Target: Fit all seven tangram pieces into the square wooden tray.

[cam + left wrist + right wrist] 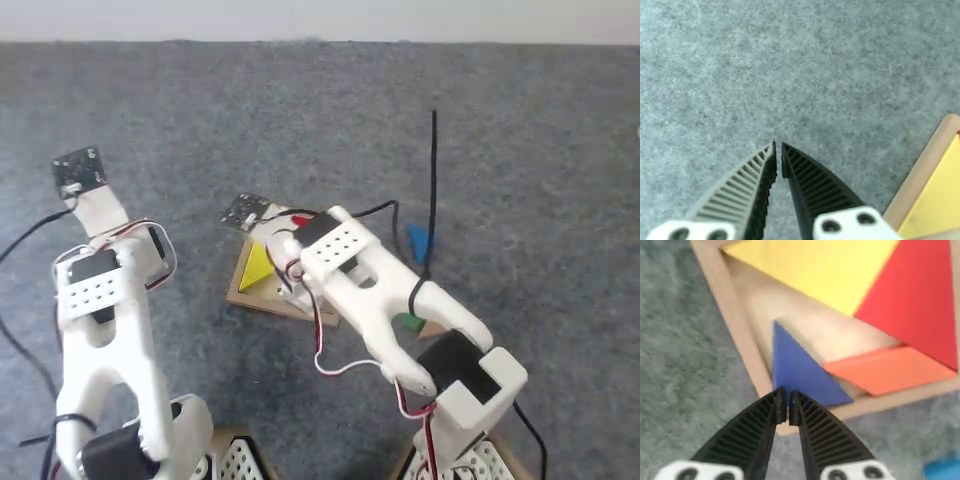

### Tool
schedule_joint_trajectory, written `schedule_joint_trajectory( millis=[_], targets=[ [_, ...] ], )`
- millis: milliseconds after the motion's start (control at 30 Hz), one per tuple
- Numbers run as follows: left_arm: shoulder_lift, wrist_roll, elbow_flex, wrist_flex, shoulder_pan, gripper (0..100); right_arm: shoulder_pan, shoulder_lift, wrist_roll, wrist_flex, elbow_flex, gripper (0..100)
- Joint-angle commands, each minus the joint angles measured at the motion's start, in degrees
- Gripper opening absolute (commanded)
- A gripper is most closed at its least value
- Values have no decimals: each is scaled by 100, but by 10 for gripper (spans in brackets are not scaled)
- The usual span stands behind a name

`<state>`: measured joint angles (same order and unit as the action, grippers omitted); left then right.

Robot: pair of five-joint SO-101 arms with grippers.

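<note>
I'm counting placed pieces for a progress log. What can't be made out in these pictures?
High view: the right arm covers most of the tray, so pieces inside cannot be counted.
High view: the green piece is half behind that arm; shape unclear.
Right wrist view: the frame edge cuts off the tray and the red piece.
Right wrist view: the right gripper covers a corner of the blue triangle; a grip cannot be confirmed.

Left arm [100,330]: white, extended forward at the left side, wrist bent downward. Left gripper [778,151]: fingers [747,185] drawn together, a hairline gap at the tips. Right arm [385,300]: extended forward and angled leftward, wrist pitched down. Right gripper [788,400]: fingers [825,440] likewise pressed close.
</note>
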<state>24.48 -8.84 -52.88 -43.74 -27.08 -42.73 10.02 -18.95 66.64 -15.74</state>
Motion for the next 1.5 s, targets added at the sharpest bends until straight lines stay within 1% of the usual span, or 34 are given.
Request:
schedule_joint_trajectory(
  millis=[0, 67, 167, 300, 400, 467, 533, 600, 700, 800, 967, 1067, 1167, 1267, 1467],
  targets=[
    [44, 44, 57, 141, -18, 24, 312, -48, -141, 101, 26, 8],
    [44, 44, 57, 141, -18, 24, 426, -66, -325, 233, 26, 8],
    [44, 44, 57, 141, -18, 24, 497, -233, -378, 462, 79, 8],
    [35, 44, 57, 141, 0, 24, 523, -1033, -369, 760, 79, 8],
    [35, 44, 57, 141, 9, 24, 629, -1763, -316, 716, -220, 8],
    [35, 44, 57, 141, 9, 24, 541, -2114, -26, 268, -624, 8],
    [35, 44, 57, 141, 9, 24, 233, -2255, 440, -541, -1134, 9],
    [26, 44, 57, 141, 9, 24, -66, -2167, 747, -1508, -1582, 9],
    [26, 44, 48, 141, 9, 24, -277, -1798, 870, -2510, -1811, 9],
    [26, 44, 48, 141, 9, 24, -277, -1270, 879, -2853, -1609, 8],
    [26, 44, 48, 141, 9, 24, -286, -462, 879, -2695, -1099, 8],
    [26, 44, 48, 141, 9, 24, -277, -198, 835, -2202, -818, 8],
    [26, 44, 48, 141, 9, 24, -251, -171, 730, -1508, -651, 8],
    [26, 44, 48, 141, 0, 24, -242, -171, 281, -927, -554, 8],
    [26, 44, 48, 141, -9, 24, 119, -171, 149, -699, -554, 8]
  ],
)
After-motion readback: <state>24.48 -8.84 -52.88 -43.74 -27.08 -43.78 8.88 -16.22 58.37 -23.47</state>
